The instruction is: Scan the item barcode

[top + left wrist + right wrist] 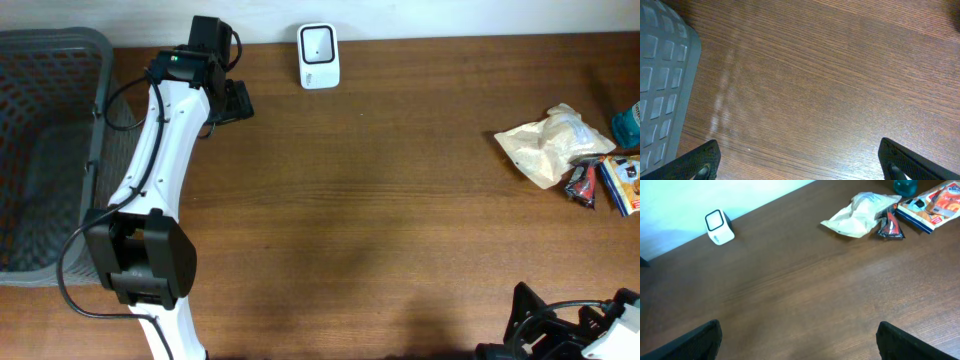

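The white barcode scanner (318, 55) stands at the table's back edge and also shows far left in the right wrist view as a scanner (719, 227). The items lie at the far right: a beige pouch (548, 143) (860, 215), a small dark red packet (582, 184) (890, 226) and a printed bag (625, 182) (930, 207). My left gripper (237, 102) (799, 152) is open over bare wood, left of the scanner and beside the basket. Open as well, my right gripper (532, 322) (799, 330) hovers at the front right edge, well short of the items. Neither holds anything.
A grey mesh basket (40, 150) (660, 75) fills the left end of the table. A teal object (628, 122) (905, 186) sits behind the printed bag at the right edge. The left arm (160, 160) stretches from the front edge toward the back.
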`<state>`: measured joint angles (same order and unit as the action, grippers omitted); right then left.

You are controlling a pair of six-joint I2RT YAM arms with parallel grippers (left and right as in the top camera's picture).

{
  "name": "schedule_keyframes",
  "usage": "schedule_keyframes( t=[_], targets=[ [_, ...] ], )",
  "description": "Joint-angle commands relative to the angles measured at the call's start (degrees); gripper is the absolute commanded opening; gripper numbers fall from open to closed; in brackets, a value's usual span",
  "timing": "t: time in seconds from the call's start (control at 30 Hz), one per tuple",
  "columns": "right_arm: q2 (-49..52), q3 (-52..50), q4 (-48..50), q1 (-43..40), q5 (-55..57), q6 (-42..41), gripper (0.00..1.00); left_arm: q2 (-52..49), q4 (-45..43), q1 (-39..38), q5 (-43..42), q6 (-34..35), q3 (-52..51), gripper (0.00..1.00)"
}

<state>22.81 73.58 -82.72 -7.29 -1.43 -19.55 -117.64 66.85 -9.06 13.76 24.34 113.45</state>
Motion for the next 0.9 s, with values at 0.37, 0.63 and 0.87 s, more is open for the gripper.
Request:
schedule_keyframes(
  t=[0.37,0.63,0.87],
  targets=[
    [-15.0,-50.8,61.1,3.4,-12.2,10.3,0.98,-0.9,0.1,-0.3,0.2,0.7,0.0,0.99],
    [-22.6,-67.4,78.7,7.2,-9.4,10.3,0.98,-0.9,0.1,-0.3,0.2,0.7,0.0,0.99],
    [-22.6,-71.8,82.6,7.2,-5.2,11.0,0.98,-0.9,0.1,-0.3,0.2,0.7,0.0,0.99]
  ],
)
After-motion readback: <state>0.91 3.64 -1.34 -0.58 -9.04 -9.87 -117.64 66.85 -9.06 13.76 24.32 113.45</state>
